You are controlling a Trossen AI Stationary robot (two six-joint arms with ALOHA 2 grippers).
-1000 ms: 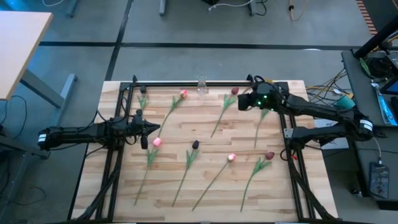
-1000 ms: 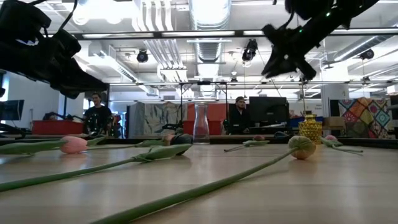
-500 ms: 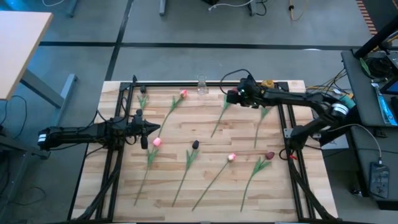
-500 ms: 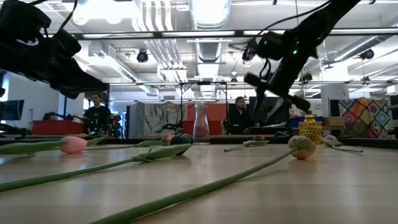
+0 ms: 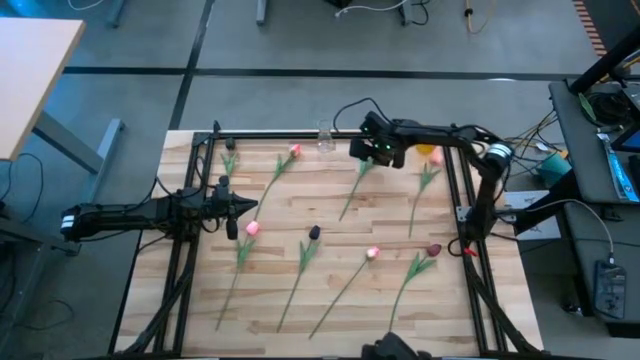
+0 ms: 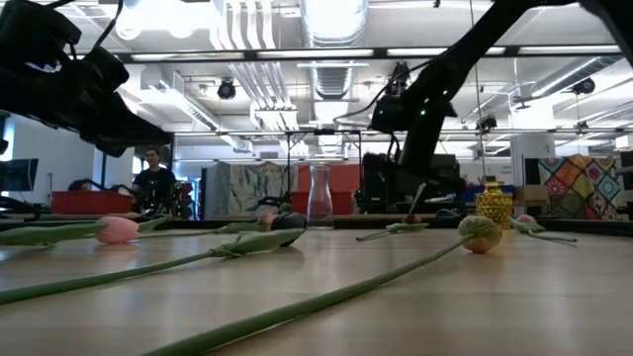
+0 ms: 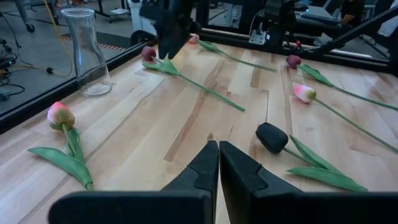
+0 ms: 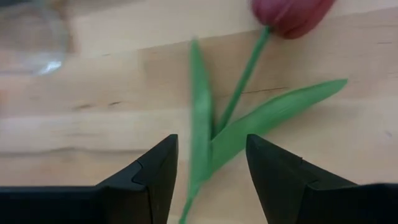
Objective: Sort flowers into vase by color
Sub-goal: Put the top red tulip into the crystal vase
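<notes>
Several artificial tulips lie flat on the wooden table (image 5: 330, 200), some pink (image 5: 252, 228), some maroon (image 5: 434, 250). A clear glass vase (image 5: 325, 136) stands at the far edge. My right gripper (image 5: 370, 152) hovers open over a maroon tulip (image 8: 291, 12) beside the vase, and its fingers (image 8: 155, 174) stand on either side of the stem and leaves (image 8: 214, 130). My left gripper (image 7: 217, 168) is shut and holds nothing, raised above the table's left side near a pink tulip.
A gold vase (image 6: 492, 206) stands at the far right. A dark tulip head (image 7: 272, 137) lies just ahead of my left gripper. Black frame rails (image 5: 190, 250) run along the table's left, right and far sides. People sit in the room behind the table.
My right gripper has travelled along the far edge toward the table's left and come down, from just inside the right rail to just above the maroon tulip next to the glass vase. The flowers have stayed in place.
</notes>
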